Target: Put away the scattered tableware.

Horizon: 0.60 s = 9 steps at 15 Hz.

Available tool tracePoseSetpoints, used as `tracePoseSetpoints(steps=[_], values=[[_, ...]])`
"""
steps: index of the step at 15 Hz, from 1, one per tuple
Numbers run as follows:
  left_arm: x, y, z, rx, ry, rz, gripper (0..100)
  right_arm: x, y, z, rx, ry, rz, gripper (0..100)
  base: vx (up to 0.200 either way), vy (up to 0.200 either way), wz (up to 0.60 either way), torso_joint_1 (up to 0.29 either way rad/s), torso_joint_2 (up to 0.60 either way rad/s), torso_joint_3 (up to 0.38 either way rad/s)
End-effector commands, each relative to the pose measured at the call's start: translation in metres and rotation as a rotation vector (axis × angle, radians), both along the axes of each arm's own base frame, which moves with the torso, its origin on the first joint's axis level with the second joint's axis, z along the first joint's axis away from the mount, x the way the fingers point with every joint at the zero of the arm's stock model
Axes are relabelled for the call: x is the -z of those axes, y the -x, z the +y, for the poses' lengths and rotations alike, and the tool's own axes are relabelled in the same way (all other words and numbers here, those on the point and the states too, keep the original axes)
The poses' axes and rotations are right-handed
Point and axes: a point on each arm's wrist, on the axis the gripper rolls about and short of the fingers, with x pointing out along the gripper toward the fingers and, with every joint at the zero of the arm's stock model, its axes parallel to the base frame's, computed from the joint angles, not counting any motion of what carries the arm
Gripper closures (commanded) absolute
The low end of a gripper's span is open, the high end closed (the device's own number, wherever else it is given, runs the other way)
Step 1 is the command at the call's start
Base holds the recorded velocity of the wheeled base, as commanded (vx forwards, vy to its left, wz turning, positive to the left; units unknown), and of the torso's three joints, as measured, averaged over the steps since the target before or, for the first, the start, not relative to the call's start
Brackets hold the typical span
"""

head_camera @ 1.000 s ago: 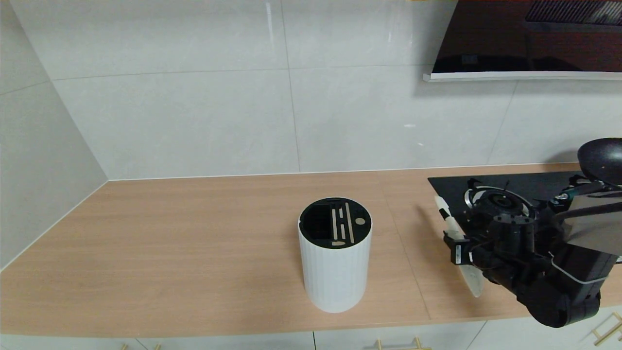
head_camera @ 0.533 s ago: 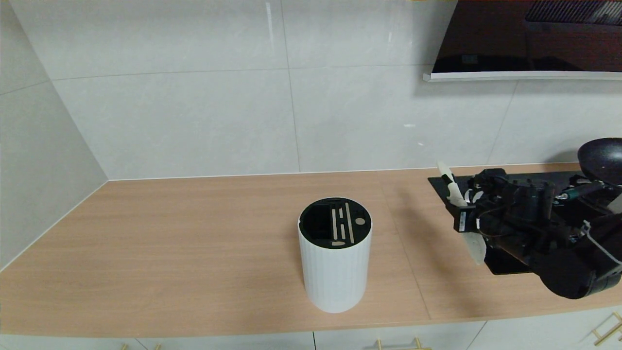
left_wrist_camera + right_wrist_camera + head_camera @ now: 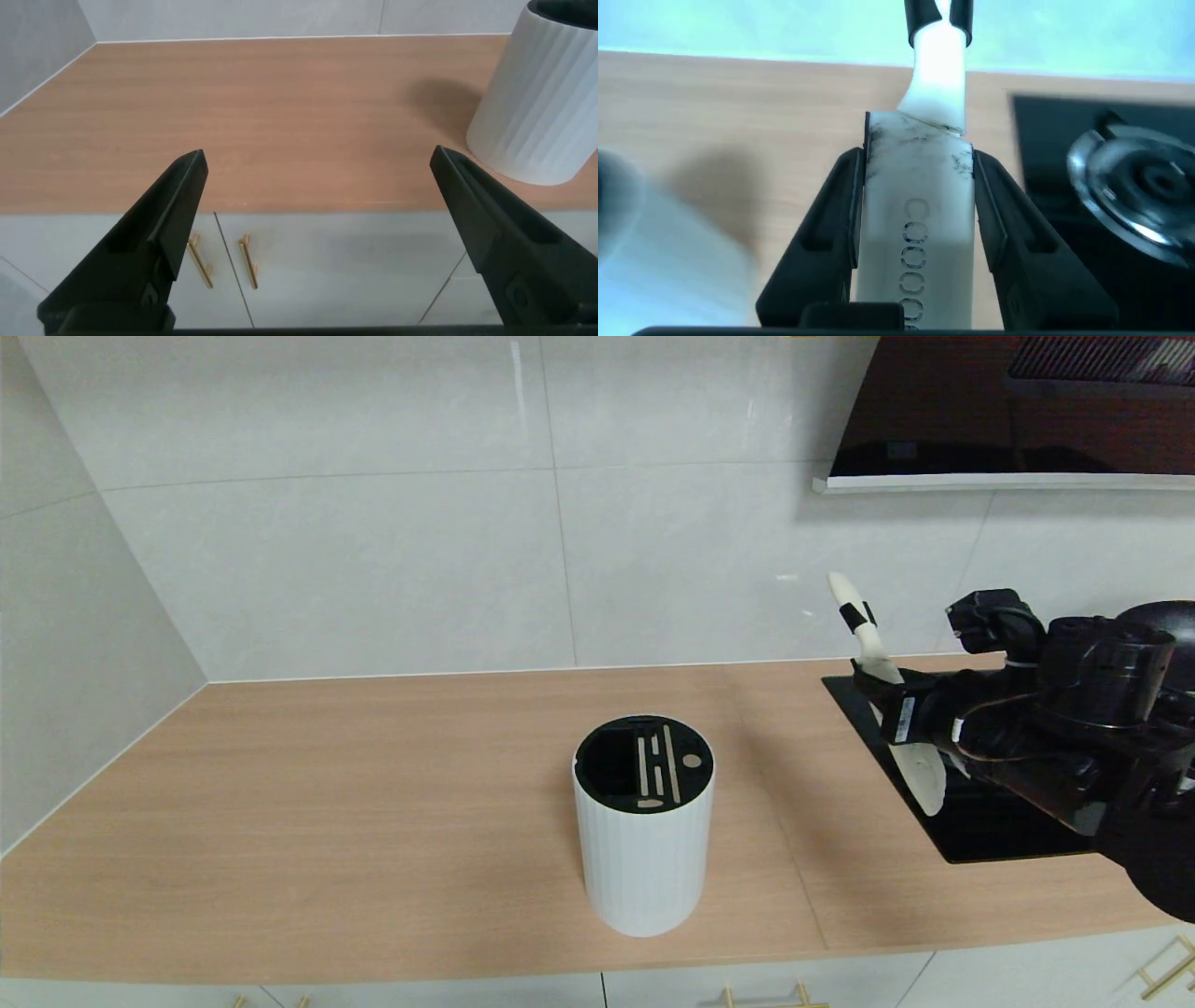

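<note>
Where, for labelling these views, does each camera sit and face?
Head view: robot's head, facing forward and down at counter, white holder, stove; right arm shows, right tool shut on white knife.
Left wrist view: left wrist, facing counter edge and white holder; open left tool shows.
Right wrist view: right wrist, facing along right tool at white knife and stove.
Shared: head and left wrist views both show the white holder.

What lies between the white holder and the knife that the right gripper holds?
In the head view: bare wooden counter from the white holder, then the black hob's edge under the knife in the right gripper.
</note>
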Motion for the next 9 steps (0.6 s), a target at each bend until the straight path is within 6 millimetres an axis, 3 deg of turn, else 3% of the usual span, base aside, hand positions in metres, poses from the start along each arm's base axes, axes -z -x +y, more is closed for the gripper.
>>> tracePoseSetpoints(steps=[1, 4, 6, 9], values=[[0.0, 0.0, 0.0, -0.002, 0.0, 0.001, 0, -0.014, 0.012, 0.005, -0.028, -0.017, -0.044, 100, 0.0, 0.0, 0.0, 0.0, 0.0, 0.0], [-0.001, 0.0, 0.0, 0.003, -0.01, -0.005, 0, -0.03, 0.03, 0.012, -0.079, -0.04, -0.09, 100, 0.0, 0.0, 0.0, 0.0, 0.0, 0.0], [-0.02, 0.004, -0.002, 0.087, -0.011, -0.027, 0, -0.038, 0.042, 0.017, -0.111, -0.043, -0.094, 100, 0.0, 0.0, 0.0, 0.0, 0.0, 0.0], [-0.089, -0.005, -0.005, 0.204, -0.002, 0.028, 0, -0.049, 0.054, 0.018, -0.139, -0.05, -0.106, 100, 0.0, 0.0, 0.0, 0.0, 0.0, 0.0]])
